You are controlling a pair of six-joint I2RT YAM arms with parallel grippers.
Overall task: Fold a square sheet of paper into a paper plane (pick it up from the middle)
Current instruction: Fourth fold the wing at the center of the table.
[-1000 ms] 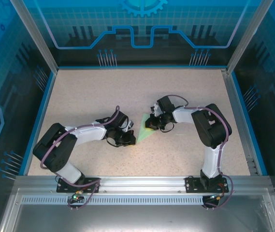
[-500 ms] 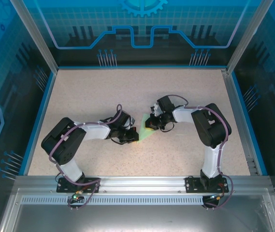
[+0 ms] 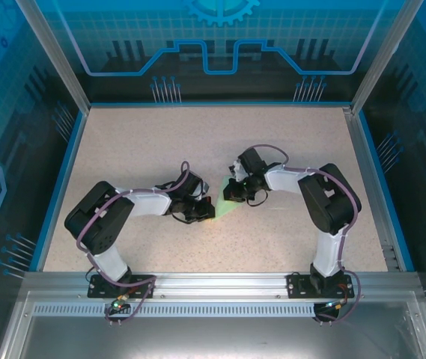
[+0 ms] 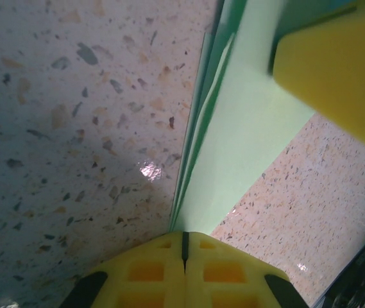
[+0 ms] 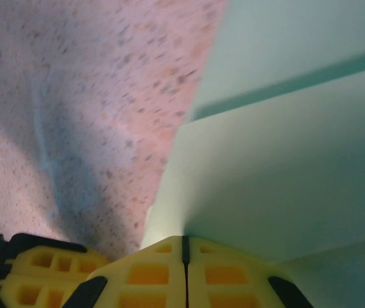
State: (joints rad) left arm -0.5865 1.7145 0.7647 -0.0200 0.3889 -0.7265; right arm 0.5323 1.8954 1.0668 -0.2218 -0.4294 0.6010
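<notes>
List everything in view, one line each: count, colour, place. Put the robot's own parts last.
paper plane: one, pale mint green, part-folded into a pointed wedge, mid-table between the two claws
table: one, speckled beige, floor of the enclosure
enclosure walls: blue, patterned, on the far, left and right sides
metal rail: one, silver, along the near edge, carrying both arm bases
left arm: one, black and white with a purple cable, reaching in from the near left
right arm: one, same colours, reaching in from the near right
left claw: one, yellow fingers, shut on the paper plane's left edge
right claw: one, yellow fingers, shut on the paper plane's right side
</notes>
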